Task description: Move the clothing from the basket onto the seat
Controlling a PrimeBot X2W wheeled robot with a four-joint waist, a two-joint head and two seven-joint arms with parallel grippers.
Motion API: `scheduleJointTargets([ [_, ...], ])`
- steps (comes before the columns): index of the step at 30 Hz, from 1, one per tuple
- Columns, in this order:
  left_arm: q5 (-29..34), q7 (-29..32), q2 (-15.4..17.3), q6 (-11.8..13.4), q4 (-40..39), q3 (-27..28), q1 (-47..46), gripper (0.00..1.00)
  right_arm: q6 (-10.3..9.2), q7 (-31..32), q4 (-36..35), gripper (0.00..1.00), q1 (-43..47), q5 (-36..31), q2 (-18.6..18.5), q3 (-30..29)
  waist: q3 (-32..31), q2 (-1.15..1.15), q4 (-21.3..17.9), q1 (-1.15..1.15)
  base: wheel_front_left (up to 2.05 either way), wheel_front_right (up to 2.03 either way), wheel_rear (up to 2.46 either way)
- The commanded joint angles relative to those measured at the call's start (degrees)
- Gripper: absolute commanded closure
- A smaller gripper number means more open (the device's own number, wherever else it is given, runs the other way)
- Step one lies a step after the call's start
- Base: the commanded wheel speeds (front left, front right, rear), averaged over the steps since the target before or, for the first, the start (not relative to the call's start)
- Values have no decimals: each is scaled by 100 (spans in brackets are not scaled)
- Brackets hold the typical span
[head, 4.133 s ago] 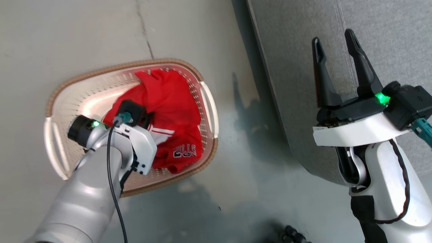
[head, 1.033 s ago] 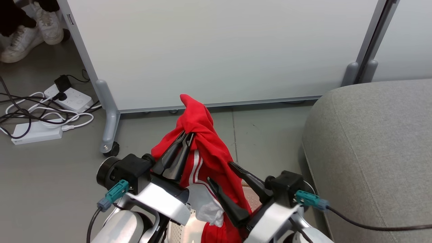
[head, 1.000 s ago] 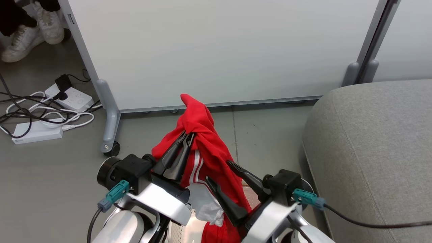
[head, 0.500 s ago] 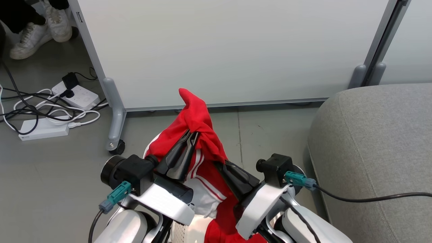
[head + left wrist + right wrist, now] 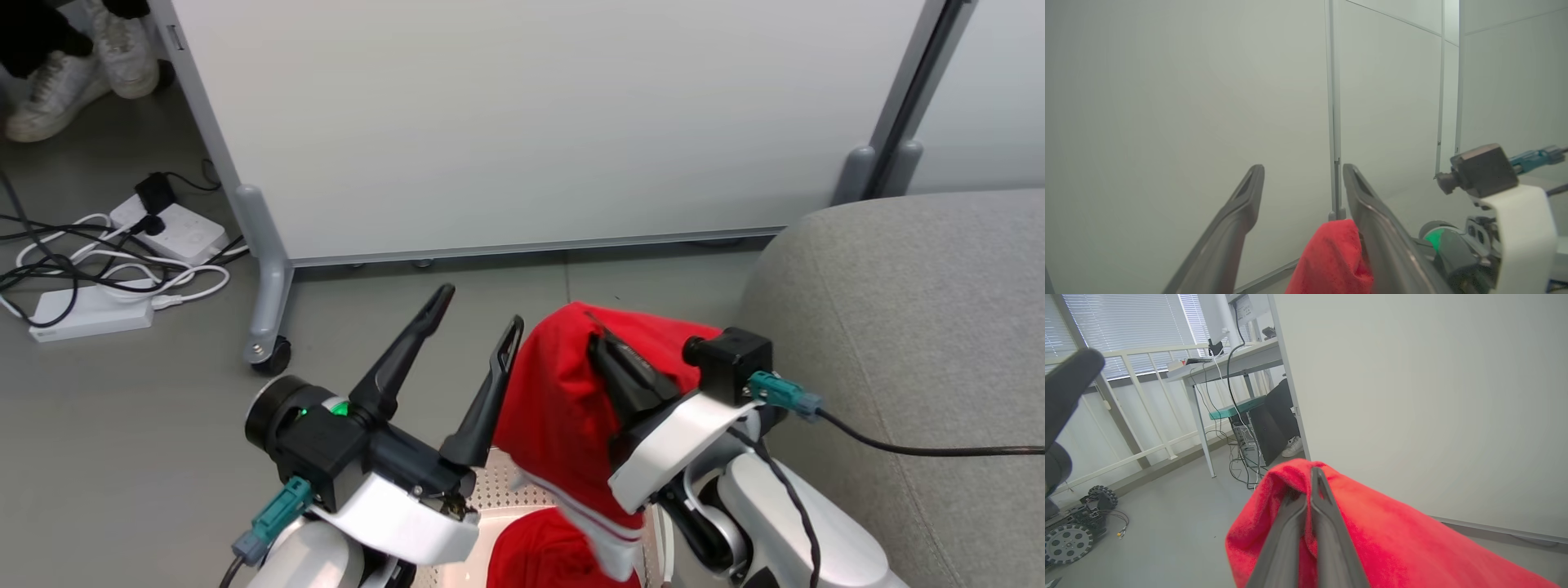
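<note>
The left pincer (image 5: 480,309) is now spreading wide and letting go, so the right pincer (image 5: 600,347) alone is pinching the red garment (image 5: 563,392) above the basket (image 5: 494,494), probably swinging toward the seat (image 5: 914,327).

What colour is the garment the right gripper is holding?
The garment is bright red with white trim, clearest in the head view.

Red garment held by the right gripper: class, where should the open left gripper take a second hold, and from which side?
Probably the loose fold on its left face, above the white trim, approached from the robot's left. The red garment hangs bunched from the shut right gripper, and that face drapes freely beside the open left gripper.
</note>
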Motion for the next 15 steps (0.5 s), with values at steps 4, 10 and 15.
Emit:
scheduleJointTargets([
  [4, 24, 178, 144, -94, 24, -130, 125, 0, 11, -89, 211, 100, -107, -195, -28, -319, 53, 0, -227, 0, 0, 0, 0],
  [10, 1, 571, 356, -194, 8, -323, 284, 0, 11, -108, 412, 100, -276, -447, -26, -693, 139, 0, -697, 0, 0, 0, 0],
  [15, -53, 812, 493, -276, 45, -452, 418, 0, 11, -79, 536, 100, -399, -533, -29, -898, 229, 0, -1072, 0, 0, 0, 0],
])
